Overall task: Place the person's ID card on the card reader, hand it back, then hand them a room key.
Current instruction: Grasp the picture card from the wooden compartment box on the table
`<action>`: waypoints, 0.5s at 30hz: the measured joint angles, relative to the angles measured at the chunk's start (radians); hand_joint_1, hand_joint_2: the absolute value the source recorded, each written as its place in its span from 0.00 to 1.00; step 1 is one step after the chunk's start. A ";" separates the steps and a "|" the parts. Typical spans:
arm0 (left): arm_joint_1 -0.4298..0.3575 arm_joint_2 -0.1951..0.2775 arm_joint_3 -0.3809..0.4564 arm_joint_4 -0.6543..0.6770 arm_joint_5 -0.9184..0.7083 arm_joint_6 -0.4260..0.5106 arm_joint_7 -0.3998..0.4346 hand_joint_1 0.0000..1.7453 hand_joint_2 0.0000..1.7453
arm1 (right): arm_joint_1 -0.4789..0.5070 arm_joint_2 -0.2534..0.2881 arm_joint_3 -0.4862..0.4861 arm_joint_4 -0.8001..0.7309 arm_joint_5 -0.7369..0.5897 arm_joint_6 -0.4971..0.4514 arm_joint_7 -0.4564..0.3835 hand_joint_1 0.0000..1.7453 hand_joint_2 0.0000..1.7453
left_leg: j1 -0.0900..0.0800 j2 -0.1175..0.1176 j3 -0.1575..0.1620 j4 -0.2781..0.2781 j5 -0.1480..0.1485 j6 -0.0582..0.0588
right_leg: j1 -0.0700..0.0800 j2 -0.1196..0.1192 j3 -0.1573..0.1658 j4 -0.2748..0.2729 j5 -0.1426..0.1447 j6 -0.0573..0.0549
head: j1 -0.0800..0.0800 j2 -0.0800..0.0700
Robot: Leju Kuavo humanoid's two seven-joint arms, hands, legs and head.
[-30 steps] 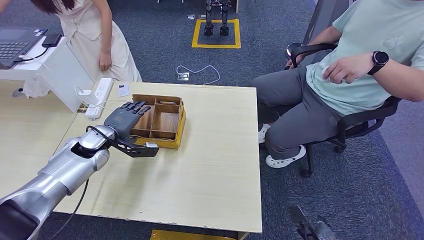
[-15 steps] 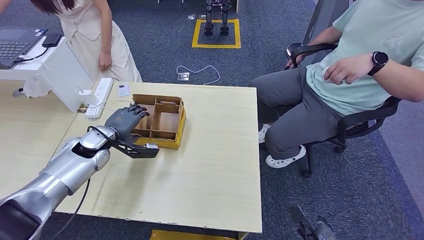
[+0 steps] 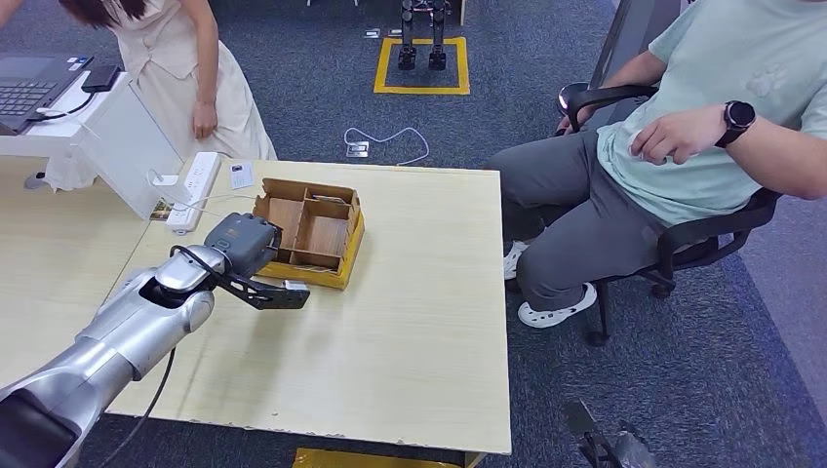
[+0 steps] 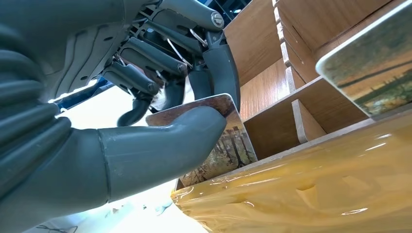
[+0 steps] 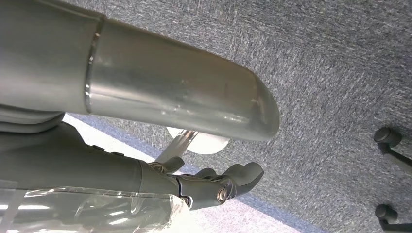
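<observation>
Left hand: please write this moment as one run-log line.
left hand: pinches card | place: divided box | right hand: holds nothing

White power strip (image 3: 194, 189) on the table (image 3: 410, 322), laptop (image 3: 31, 88), perhaps a phone (image 3: 100, 78) beside it

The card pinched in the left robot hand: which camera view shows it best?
The left wrist view: the card, printed with a forest picture, sits between the thumb and fingers of the left robot hand at the wooden tray. In the head view, the left robot hand covers it.
</observation>
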 joint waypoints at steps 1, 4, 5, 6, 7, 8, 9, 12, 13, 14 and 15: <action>0.000 0.000 0.000 0.000 0.000 0.000 0.000 1.00 1.00 | 0.000 0.000 0.000 0.000 0.000 0.000 0.000 0.00 0.00 | 0.000 0.000 0.000 0.000 0.000 0.000 | 0.000 0.000 0.000 0.000 0.000 0.000 | 0.000 0.000; -0.003 0.000 0.000 0.000 0.000 -0.002 -0.002 1.00 1.00 | 0.000 0.000 0.000 0.000 0.000 0.000 0.000 0.00 0.00 | 0.000 0.000 0.000 0.000 0.000 0.000 | 0.000 0.000 0.000 0.000 0.000 0.000 | 0.000 0.000; -0.004 0.000 0.000 0.000 0.000 -0.004 -0.003 1.00 1.00 | 0.000 0.000 0.000 0.000 0.000 0.000 0.000 0.00 0.00 | 0.000 0.000 0.000 0.000 0.000 0.000 | 0.000 0.000 0.000 0.000 0.000 0.000 | 0.000 0.000; -0.004 0.000 0.000 0.000 0.000 -0.006 -0.004 1.00 1.00 | 0.000 0.000 0.000 0.000 0.000 0.000 0.000 0.00 0.00 | 0.000 0.000 0.000 0.000 0.000 0.000 | 0.000 0.000 0.000 0.000 0.000 0.000 | 0.000 0.000; -0.004 0.000 0.000 0.000 0.000 -0.008 -0.005 1.00 1.00 | 0.000 0.000 0.000 0.000 0.000 0.000 0.000 0.00 0.00 | 0.000 0.000 0.000 0.000 0.000 0.000 | 0.000 0.000 0.000 0.000 0.000 0.000 | 0.000 0.000; -0.004 0.000 0.000 0.000 0.000 -0.010 -0.006 1.00 1.00 | 0.000 0.000 0.000 0.000 0.000 0.000 0.000 0.00 0.00 | 0.000 0.000 0.000 0.000 0.000 0.000 | 0.000 0.000 0.000 0.000 0.000 0.000 | 0.000 0.000; -0.004 0.000 0.000 0.000 0.000 -0.011 -0.007 1.00 1.00 | 0.000 0.000 0.000 0.000 0.000 0.000 0.000 0.00 0.00 | 0.000 0.000 0.000 0.000 0.000 0.000 | 0.000 0.000 0.000 0.000 0.000 0.000 | 0.000 0.000; -0.004 0.000 0.000 0.000 0.000 -0.012 -0.007 1.00 1.00 | 0.000 0.000 0.000 0.000 0.000 0.000 0.000 0.00 0.00 | 0.000 0.000 0.000 0.000 0.000 0.000 | 0.000 0.000 0.000 0.000 0.000 0.000 | 0.000 0.000; -0.004 0.000 0.000 0.000 0.001 -0.012 -0.007 1.00 1.00 | 0.000 0.000 0.000 0.000 0.000 0.000 0.000 0.00 0.00 | 0.000 0.000 0.000 0.000 0.000 0.000 | 0.000 0.000 0.000 0.000 0.000 0.000 | 0.000 0.000; -0.004 0.000 0.000 0.000 0.001 -0.012 -0.008 1.00 1.00 | 0.000 0.000 0.000 0.000 0.001 0.000 0.000 0.00 0.00 | 0.000 0.000 0.000 0.000 0.000 0.000 | 0.000 0.000 0.000 0.000 0.000 0.000 | 0.000 0.000; -0.004 0.000 0.000 0.000 0.002 -0.012 -0.008 1.00 1.00 | 0.000 0.000 0.000 0.000 0.001 -0.001 0.000 0.00 0.00 | 0.000 0.000 0.000 0.000 0.000 0.000 | 0.000 0.000 0.000 0.000 0.000 0.000 | 0.000 0.000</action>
